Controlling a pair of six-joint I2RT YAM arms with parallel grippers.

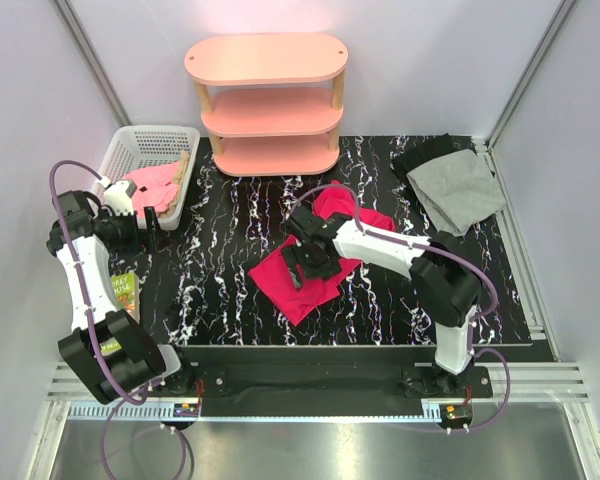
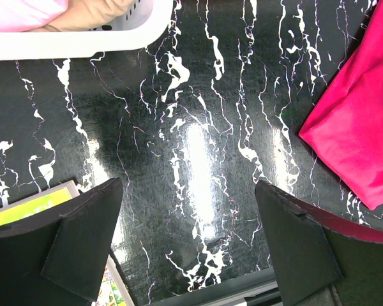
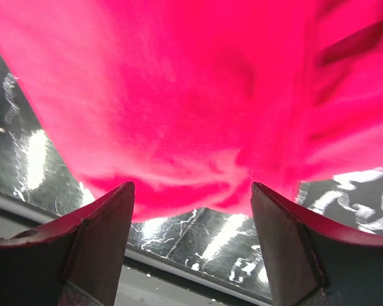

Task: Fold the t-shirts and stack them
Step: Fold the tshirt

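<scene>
Red shirt (image 1: 300,295) looks part-folded mid-tabletop (image 1: 230,250), grey shirt (image 1: 460,190) folded at far-right corner; right claw (image 1: 302,262) and left claw (image 1: 155,228) gape empty

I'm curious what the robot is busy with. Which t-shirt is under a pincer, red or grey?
The red t-shirt, mid-table, lies directly under the right pincer. The grey t-shirt lies apart in the far right corner.
</scene>
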